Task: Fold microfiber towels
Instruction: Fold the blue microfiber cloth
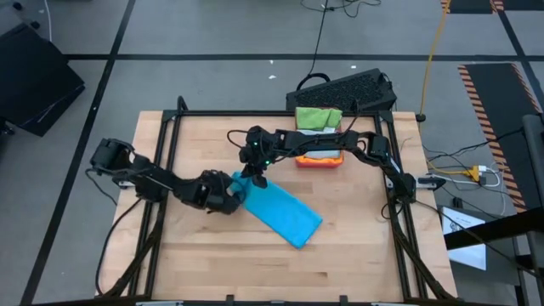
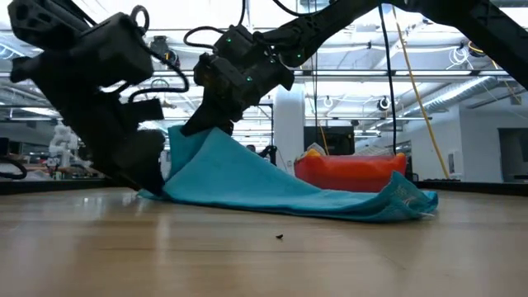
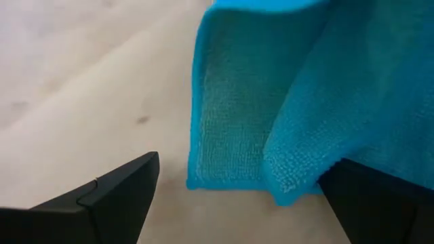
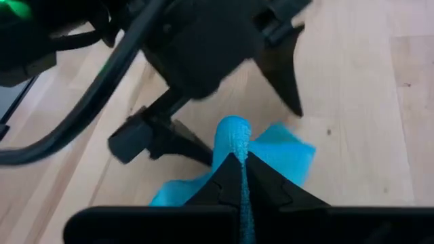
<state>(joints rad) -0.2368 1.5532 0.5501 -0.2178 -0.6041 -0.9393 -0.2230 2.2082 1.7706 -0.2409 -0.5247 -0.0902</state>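
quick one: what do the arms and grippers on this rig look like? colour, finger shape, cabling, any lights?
Both arms are matte black with blocky joint housings. Left gripper and right gripper each have two dark, wedge-shaped fingers tapering to points. Loose black cables loop along the links. Small green lights glow on the right arm's wrist. No readable markings.

One blue towel [image 1: 285,213] is lying on the surface [image 1: 340,255]. One green towel [image 1: 318,116] is sitting near the far edge, in one red tray [image 1: 319,160]; whether more cloths are lying in that tray cannot be told. Two arms are reaching over the surface, each carrying one end effector: the left end effector [image 1: 235,198] and the right end effector [image 1: 258,178].
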